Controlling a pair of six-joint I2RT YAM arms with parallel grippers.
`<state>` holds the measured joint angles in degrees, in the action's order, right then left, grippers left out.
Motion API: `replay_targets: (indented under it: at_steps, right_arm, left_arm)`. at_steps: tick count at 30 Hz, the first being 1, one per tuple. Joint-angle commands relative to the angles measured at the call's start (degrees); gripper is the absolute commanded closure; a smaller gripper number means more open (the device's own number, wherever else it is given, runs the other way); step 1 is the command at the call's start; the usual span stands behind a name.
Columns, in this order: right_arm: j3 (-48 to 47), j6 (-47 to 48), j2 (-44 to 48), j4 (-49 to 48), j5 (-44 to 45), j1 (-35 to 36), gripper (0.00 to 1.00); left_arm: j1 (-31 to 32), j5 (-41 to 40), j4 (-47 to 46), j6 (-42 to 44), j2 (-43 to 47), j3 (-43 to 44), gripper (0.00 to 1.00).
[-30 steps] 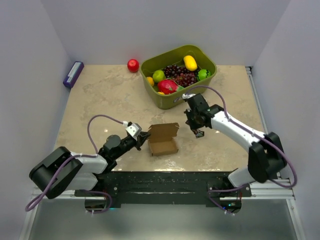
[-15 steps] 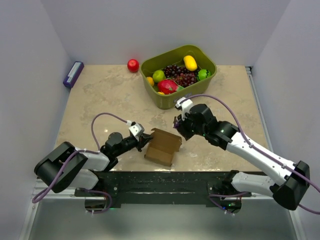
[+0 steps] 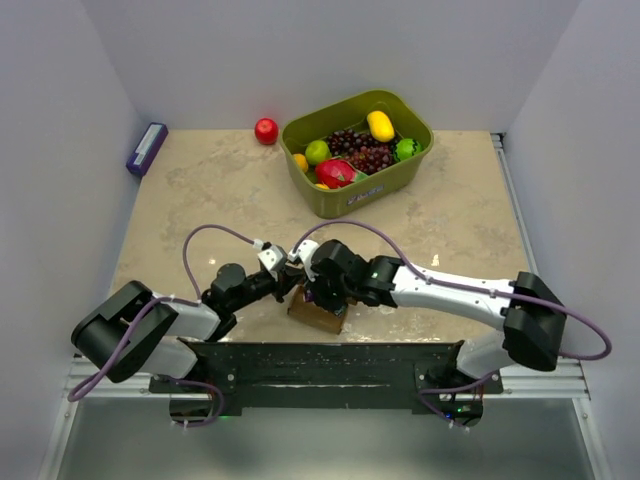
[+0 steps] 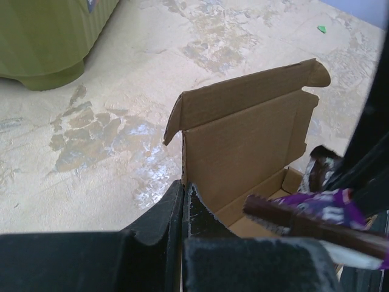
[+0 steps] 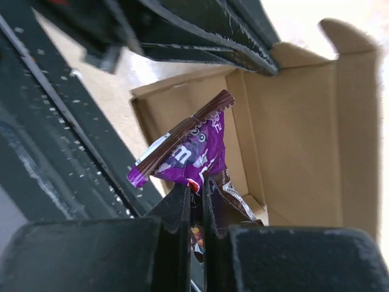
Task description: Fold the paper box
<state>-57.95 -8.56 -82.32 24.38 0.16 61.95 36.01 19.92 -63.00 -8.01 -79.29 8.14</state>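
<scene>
The paper box (image 3: 322,319) is a small open brown cardboard box with its lid flap standing up, near the table's front edge. In the left wrist view its inside (image 4: 243,140) shows. My left gripper (image 3: 291,282) (image 4: 183,190) is shut on the edge of the box's raised lid. My right gripper (image 3: 318,292) (image 5: 196,184) is shut on a purple candy packet (image 5: 189,151) and holds it just above the open box (image 5: 292,121). The packet also shows in the left wrist view (image 4: 304,210).
An olive-green bin (image 3: 357,150) with fruit stands at the back; its corner shows in the left wrist view (image 4: 48,30). A red apple (image 3: 266,131) lies left of it. A small purple box (image 3: 147,148) lies at the far left edge. The black base rail (image 3: 330,355) is right in front of the box.
My right arm has swung left from beside the bin to over the box, carrying the packet. The left gripper has turned and tilted the box a little toward the front edge.
</scene>
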Motion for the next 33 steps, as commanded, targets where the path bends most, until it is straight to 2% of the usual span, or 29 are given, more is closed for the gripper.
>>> replay_targets:
  at_steps: [1,11,15,16,18,19,20,22,27,33]
  right_arm:
    - [-1.64,-2.25,-2.4,-5.39,-1.48,0.18,1.0]
    - [-2.07,-1.55,-8.64,-5.84,-0.34,0.89,1.0]
    - [-2.43,-1.72,-9.87,-4.87,0.89,1.41,0.84]
    - [-2.51,-1.99,-9.61,-4.96,0.8,1.42,0.7]
    - [-2.6,-2.16,-8.73,-4.96,1.15,1.5,0.56]
    - [-2.6,-2.43,-7.51,-4.96,1.42,1.5,0.44]
    - [-2.78,-2.52,-6.98,-4.87,1.68,1.5,0.4]
    - [-2.95,-2.87,-5.31,-4.43,2.3,1.5,0.35]
    - [-4.27,-5.24,-1.18,-1.1,3.35,1.42,0.32]
    - [-6.03,-7.79,4.89,4.34,12.57,0.8,0.19]
  left_arm:
    - [-0.41,-0.32,-4.49,-0.69,0.8,-0.41,1.0]
    - [-0.5,-0.5,-6.08,-1.39,0.8,-1.2,1.0]
    - [-0.5,-0.41,-6.61,-1.74,0.71,-1.46,1.0]
    - [-0.5,-0.32,-6.61,-1.75,0.62,-1.37,1.0]
    - [-0.5,-0.15,-6.78,-1.83,0.27,-1.37,1.0]
    - [-0.5,0.03,-6.96,-1.83,0.19,-1.37,1.0]
    - [-0.5,0.12,-7.22,-1.83,0.01,-1.37,1.0]
    - [-0.41,0.47,-7.31,-1.92,-0.17,-1.29,1.0]
    - [-0.41,0.64,-7.49,-1.92,-0.08,-1.37,1.0]
    - [-0.5,1.26,-7.92,-2.01,-0.08,-1.46,1.0]
